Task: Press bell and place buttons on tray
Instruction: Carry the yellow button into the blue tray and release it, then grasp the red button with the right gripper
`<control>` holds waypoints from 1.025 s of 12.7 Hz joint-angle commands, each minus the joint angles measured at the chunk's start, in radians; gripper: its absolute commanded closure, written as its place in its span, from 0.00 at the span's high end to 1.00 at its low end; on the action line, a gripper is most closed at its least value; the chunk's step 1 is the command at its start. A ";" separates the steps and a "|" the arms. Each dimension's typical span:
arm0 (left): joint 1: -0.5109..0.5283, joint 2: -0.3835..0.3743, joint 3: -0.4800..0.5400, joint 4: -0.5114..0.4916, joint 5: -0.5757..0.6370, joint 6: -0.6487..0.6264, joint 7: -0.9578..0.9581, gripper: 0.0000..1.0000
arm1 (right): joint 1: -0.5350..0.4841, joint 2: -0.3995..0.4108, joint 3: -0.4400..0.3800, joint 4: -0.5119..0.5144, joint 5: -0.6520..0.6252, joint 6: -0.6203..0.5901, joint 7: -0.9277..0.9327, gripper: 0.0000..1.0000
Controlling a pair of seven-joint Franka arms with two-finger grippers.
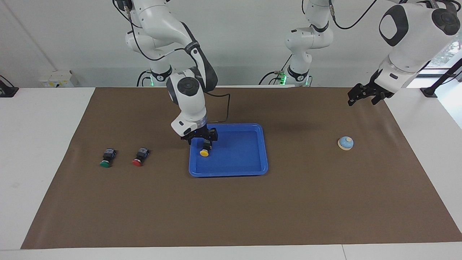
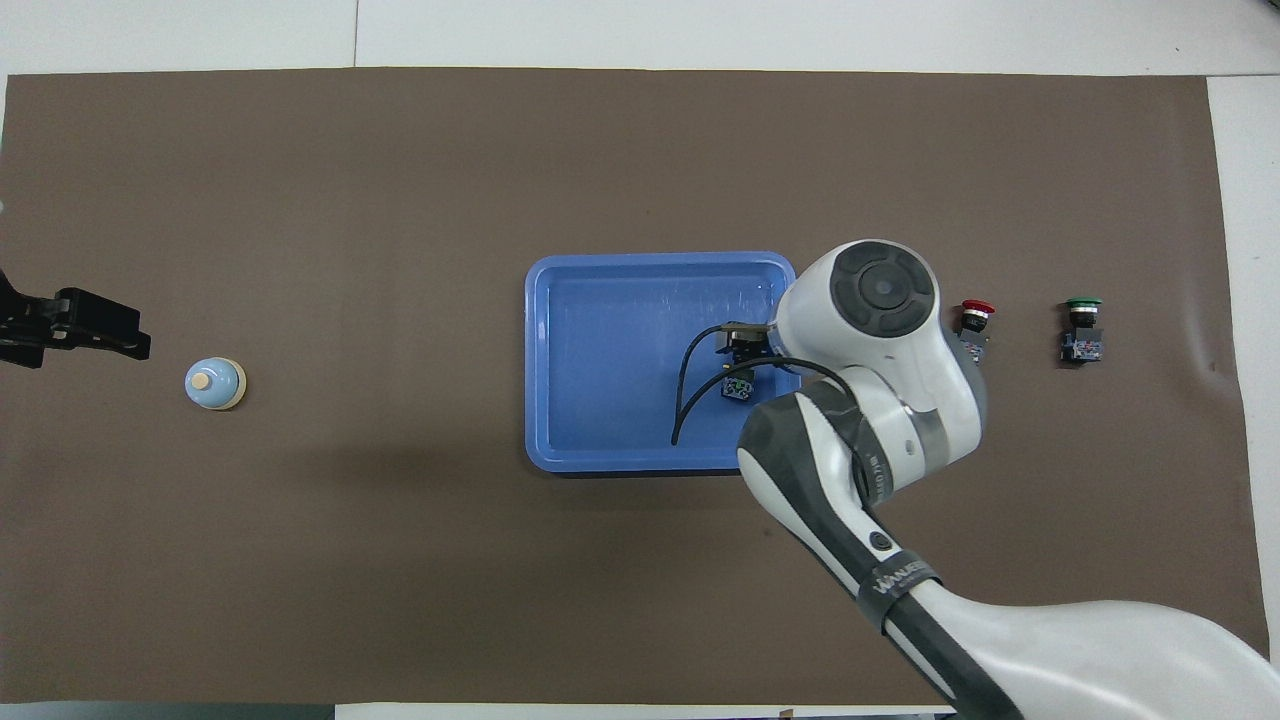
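Facing view, yellow button [image 1: 204,151] (tilted) in tray [image 1: 252,169]

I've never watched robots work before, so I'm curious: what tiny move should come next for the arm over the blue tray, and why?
Probably the right gripper should open its fingers and lift away. It holds the yellow button low inside the tray, so the button looks ready to be let go. The red button and green button are not yet on the tray.

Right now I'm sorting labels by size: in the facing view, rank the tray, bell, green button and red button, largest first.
1. tray, by far the largest.
2. bell.
3. green button and red button: they look alike, so I won't rank them.
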 commanded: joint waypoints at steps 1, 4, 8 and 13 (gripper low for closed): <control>-0.004 -0.010 0.006 0.006 -0.004 -0.017 -0.007 1.00 | -0.109 -0.053 0.005 0.030 0.002 -0.102 -0.059 1.00; -0.004 -0.010 0.006 0.006 -0.004 -0.019 -0.007 1.00 | -0.261 -0.056 0.003 0.013 -0.014 -0.112 -0.148 1.00; -0.004 -0.010 0.006 0.008 -0.004 -0.019 -0.007 1.00 | -0.437 -0.107 0.004 -0.163 -0.014 0.021 -0.271 1.00; -0.004 -0.010 0.005 0.006 -0.004 -0.019 -0.007 1.00 | -0.452 -0.132 0.006 -0.333 -0.012 0.272 -0.288 1.00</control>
